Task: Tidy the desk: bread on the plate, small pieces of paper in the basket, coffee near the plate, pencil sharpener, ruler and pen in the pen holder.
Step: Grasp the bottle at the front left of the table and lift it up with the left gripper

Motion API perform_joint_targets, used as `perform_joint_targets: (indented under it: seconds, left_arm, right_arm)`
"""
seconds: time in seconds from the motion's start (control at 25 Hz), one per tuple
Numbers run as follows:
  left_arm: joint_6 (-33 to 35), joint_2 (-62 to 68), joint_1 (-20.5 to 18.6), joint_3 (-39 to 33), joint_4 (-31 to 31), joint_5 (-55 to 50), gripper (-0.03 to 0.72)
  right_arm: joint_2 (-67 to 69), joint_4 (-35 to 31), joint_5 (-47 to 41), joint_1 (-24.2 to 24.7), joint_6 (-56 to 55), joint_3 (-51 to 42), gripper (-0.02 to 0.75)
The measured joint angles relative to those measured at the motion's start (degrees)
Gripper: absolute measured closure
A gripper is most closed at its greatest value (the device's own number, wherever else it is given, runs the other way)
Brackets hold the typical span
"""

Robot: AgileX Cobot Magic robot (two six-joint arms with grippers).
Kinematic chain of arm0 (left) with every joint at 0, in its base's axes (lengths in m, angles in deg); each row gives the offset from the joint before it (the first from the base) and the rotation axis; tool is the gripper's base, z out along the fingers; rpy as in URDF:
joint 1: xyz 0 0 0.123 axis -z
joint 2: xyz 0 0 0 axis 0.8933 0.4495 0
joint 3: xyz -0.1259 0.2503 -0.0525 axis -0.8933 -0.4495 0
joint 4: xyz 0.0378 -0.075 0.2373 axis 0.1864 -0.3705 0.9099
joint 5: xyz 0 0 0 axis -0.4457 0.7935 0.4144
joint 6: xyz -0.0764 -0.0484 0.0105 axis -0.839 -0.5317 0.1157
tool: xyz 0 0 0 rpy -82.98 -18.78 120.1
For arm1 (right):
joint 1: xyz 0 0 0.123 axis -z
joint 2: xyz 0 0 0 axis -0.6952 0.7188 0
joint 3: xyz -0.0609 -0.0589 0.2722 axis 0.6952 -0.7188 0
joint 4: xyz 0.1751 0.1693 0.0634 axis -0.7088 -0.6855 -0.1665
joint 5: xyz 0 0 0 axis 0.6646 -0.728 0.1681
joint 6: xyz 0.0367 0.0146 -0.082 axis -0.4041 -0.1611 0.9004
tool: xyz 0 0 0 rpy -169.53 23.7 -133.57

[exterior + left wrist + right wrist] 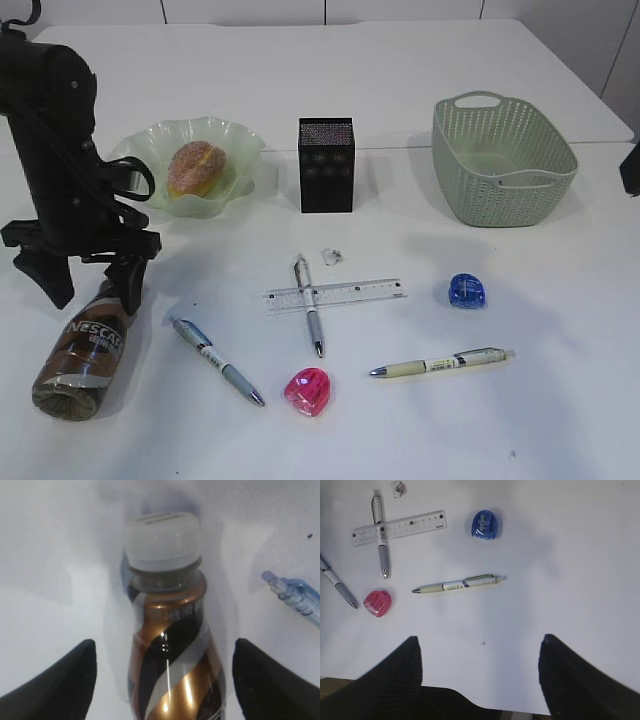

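Observation:
The coffee [85, 350] lies on its side at the front left of the desk [560, 400]. My left gripper [90, 285] hangs open over its neck. In the left wrist view the fingers [70, 680] stand apart from either side of the bottle [172, 670], below its white cap [162, 540]. The bread [196, 167] lies in the plate [240, 140]. A clear ruler [350, 293] lies across one pen [310, 325]; two more pens [215, 360] [440, 363], a pink sharpener [307, 390], a blue sharpener [467, 291] and a paper wad [332, 257] lie around it. My right gripper [480, 638] is open over bare desk.
The black pen holder [326, 165] stands at the middle back and the green basket [500, 165] at the back right. The desk's front edge [530, 711] runs just under my right gripper. A dark part of the right arm [632, 168] shows at the right edge.

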Motion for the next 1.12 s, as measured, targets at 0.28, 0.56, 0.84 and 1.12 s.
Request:
perform_joint_targets:
  seconds: [0.28,0.56,0.84,1.12]
  left_arm:
    - [0.0,0.0,0.0,0.0,-0.2,2.5,0.095]
    - [0.0,1.6,0.0,0.0,-0.8,3.8,0.095]
    - [0.0,3.7,0.0,0.0,-0.8,4.1,0.095]
    - [0.0,4.0,0.0,0.0,-1.0,4.2,0.095]
  right_arm:
    - [0.0,0.0,0.0,0.0,0.0,0.0,0.174]
    - [0.0,0.0,0.0,0.0,0.0,0.0,0.174]
    - [0.0,0.0,0.0,0.0,0.0,0.0,0.174]
    - [0.0,0.0,0.0,0.0,0.0,0.0,0.174]
